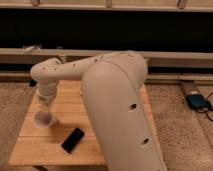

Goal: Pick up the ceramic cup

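The white ceramic cup (pixel 45 120) is over the left part of the wooden table (pixel 47 150), tilted, with its round rim showing. My gripper (pixel 44 113) comes down on it from above at the end of the white arm (pixel 115 100) and is shut on the cup's upper part. The cup is still on the table top. The fingers are mostly hidden by the wrist and the cup.
A black phone (pixel 73 139) lies on the table just right of and in front of the cup. The big arm body covers the table's right half. A blue object (pixel 197 102) lies on the floor at the right. A low wall ledge (pixel 175 57) runs behind.
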{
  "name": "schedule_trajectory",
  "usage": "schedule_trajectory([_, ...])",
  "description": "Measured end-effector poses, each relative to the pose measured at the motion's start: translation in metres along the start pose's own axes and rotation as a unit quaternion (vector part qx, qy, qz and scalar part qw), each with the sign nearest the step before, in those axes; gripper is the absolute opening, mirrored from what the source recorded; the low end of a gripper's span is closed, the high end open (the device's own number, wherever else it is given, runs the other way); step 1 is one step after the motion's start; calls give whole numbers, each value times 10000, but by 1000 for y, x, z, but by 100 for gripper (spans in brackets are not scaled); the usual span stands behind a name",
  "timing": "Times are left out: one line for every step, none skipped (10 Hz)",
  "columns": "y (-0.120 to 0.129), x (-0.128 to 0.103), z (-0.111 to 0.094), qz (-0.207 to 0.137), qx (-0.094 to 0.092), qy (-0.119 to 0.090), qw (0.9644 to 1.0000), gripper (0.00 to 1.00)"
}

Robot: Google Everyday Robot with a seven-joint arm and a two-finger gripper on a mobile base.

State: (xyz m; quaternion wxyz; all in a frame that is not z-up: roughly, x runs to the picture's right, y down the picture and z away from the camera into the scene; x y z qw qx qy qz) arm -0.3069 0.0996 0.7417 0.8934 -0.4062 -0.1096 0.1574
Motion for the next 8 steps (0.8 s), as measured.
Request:
schedule_trajectory([1, -2, -17, -52, 0, -186, 9998, 0])
schedule_trajectory([1, -2, -29, -87, 5, -317, 9995, 0])
schedule_trajectory([0, -2, -43, -122, 19, -474, 9988, 0])
schedule_trajectory([-2, -1, -51, -138, 30, -572, 9983, 0])
schedule_trajectory([-2, 0, -55, -167, 30, -655, 9977, 0])
schedule_trajectory([-3, 0, -60, -205, 17, -756, 9969, 0])
schedule_trajectory([-5, 2, -65, -224, -59, -911, 9956, 0])
schedule_trajectory([-8, 5, -67, -222, -115, -989, 9948, 0])
